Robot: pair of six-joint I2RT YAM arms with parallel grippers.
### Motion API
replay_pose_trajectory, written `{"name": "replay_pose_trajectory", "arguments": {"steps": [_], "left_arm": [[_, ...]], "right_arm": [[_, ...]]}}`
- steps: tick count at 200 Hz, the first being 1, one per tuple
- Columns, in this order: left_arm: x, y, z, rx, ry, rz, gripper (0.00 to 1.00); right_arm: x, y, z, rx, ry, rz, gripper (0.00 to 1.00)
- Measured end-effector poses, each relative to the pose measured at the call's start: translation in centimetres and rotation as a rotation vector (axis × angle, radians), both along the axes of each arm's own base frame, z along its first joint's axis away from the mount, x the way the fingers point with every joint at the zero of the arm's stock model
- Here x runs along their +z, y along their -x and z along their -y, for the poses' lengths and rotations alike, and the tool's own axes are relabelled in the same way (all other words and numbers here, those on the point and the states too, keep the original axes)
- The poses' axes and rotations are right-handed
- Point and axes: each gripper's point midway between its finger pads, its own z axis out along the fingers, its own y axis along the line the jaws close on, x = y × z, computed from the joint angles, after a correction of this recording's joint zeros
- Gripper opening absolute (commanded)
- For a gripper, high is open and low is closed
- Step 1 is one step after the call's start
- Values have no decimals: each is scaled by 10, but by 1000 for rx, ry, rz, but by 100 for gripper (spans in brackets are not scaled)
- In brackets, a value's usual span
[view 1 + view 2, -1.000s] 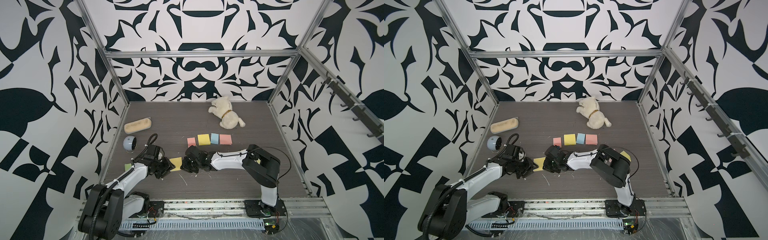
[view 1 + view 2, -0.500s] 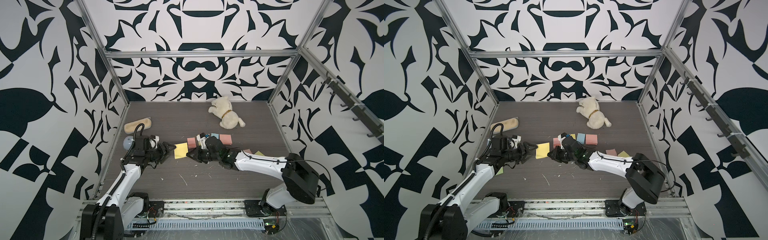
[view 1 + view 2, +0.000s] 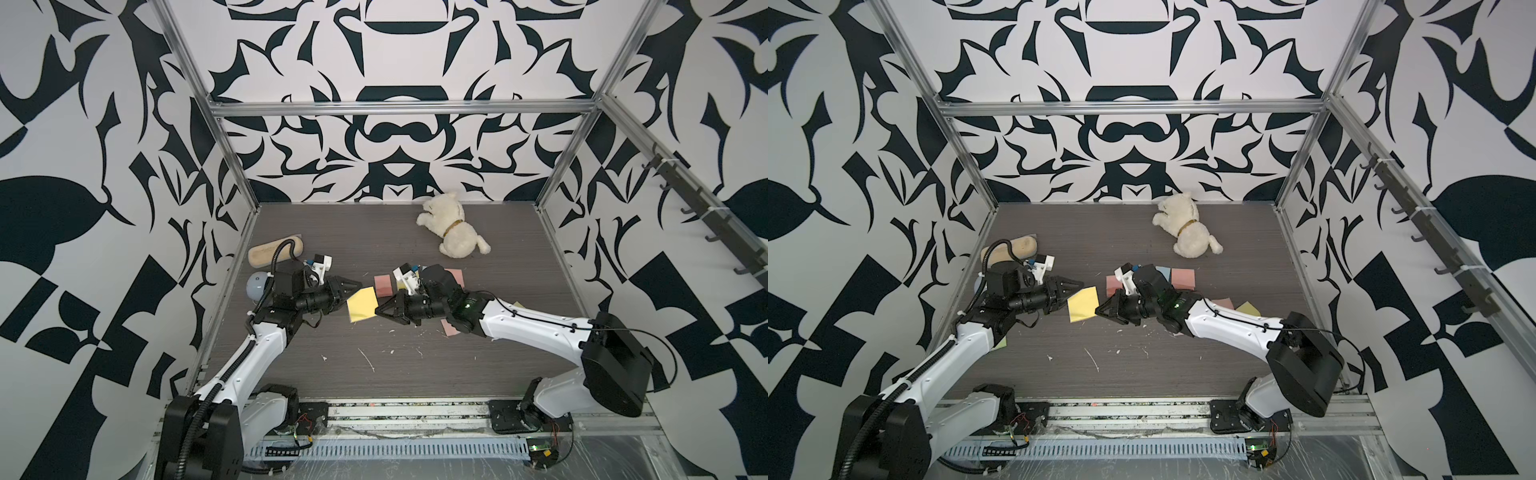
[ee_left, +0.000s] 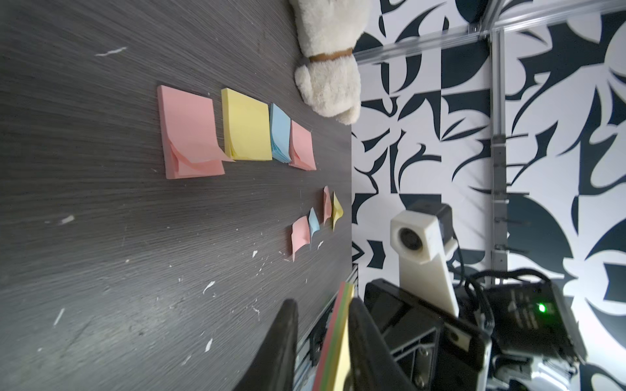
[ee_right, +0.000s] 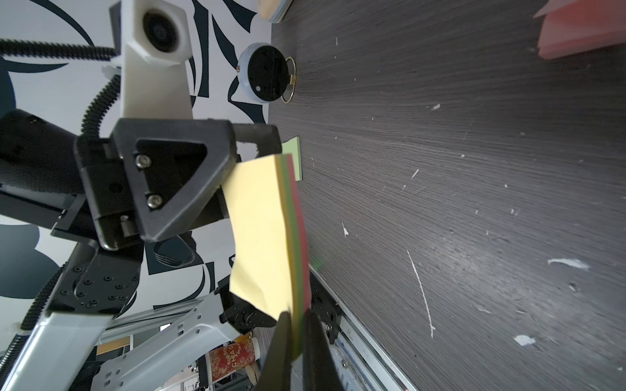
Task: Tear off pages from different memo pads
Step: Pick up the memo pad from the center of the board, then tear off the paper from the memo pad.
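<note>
- Right gripper [image 3: 378, 311] pinches 1 corner of a yellow-topped memo pad [image 3: 360, 305], held midair.
- Left gripper [image 3: 353, 291] straddles its opposite edge, jaws slightly apart.
- Its top page [image 5: 257, 230] looks light and floppy; take only that page's free edge.

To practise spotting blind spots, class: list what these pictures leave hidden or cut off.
Yellow pad, blue pad: nearly hidden by the right arm in both top views.
Green page: mostly under the left arm in a top view.
Held pad: one end cut off by the left wrist view's edge.
</note>
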Motion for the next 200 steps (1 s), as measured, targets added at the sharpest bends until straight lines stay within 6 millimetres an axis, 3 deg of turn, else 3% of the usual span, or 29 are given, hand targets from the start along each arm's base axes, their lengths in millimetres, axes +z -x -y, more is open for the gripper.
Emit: {"name": "replay_pose_trajectory", "arguments": {"steps": [26,44,55,72,97,126,147,164,200], "left_arm": [[0,4,3,-31,12,-10,49],[2,9,4,-57,11,-8,51],[4,12,5,-71,14,-6,44],[7,16,6,-95,13,15,23],[8,18,8,-121,15,9,0],[9,16,8,-136,-2,-14,0],[7,10,4,-117,-39,-45,0],[1,6,2,-104,-74,-94,0],[-11,14,7,-118,-140,-160,0]], "right_arm": [[2,-1,0,-1,-12,-14,0],[5,-3,0,-5,-28,-19,0],[7,-4,0,-9,-37,-25,0],[9,-5,0,-10,-49,-32,0],[11,-4,0,-3,-59,-42,3],[6,-4,5,20,-1,9,33],[2,-3,21,31,153,155,40],[15,2,29,58,271,370,45],[44,46,3,237,341,726,51]]}}
